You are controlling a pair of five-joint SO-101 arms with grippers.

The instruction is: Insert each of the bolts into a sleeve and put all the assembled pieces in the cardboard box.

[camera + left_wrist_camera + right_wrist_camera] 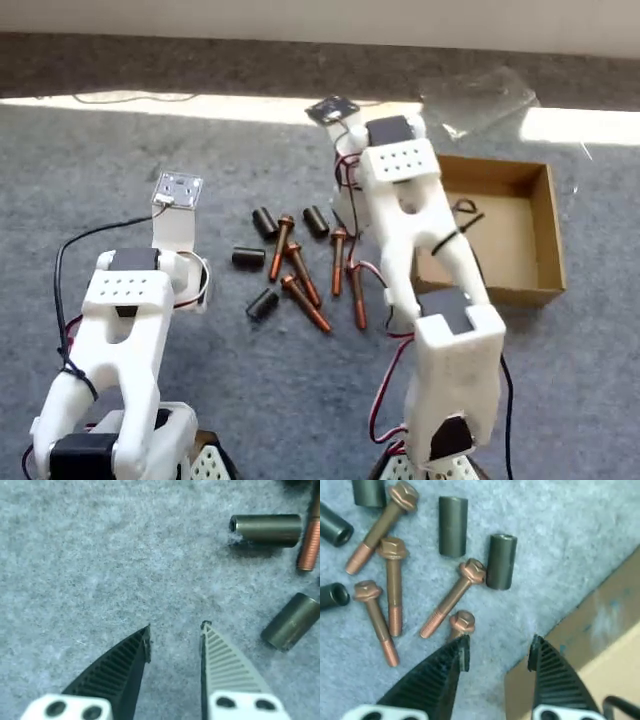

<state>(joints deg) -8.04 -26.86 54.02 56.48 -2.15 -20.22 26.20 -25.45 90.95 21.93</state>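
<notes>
Several copper bolts (300, 272) lie loose on the grey carpet, with a few dark sleeves (264, 222) scattered among them. The cardboard box (530, 190) stands to their right. My right gripper (500, 649) is open and holds nothing. It hovers between the box's corner (600, 650) and the nearest bolt head (463, 621), with a sleeve (501, 561) just beyond. My left gripper (176, 629) is open over bare carpet left of the pile, apart from two sleeves (267, 528) (292, 621) and a bolt tip (310, 540).
The right arm (420, 220) stretches over the box's left wall and hides part of it. A clear plastic bag (480, 100) lies behind the box. Open carpet spreads at the far left and in front of the pile.
</notes>
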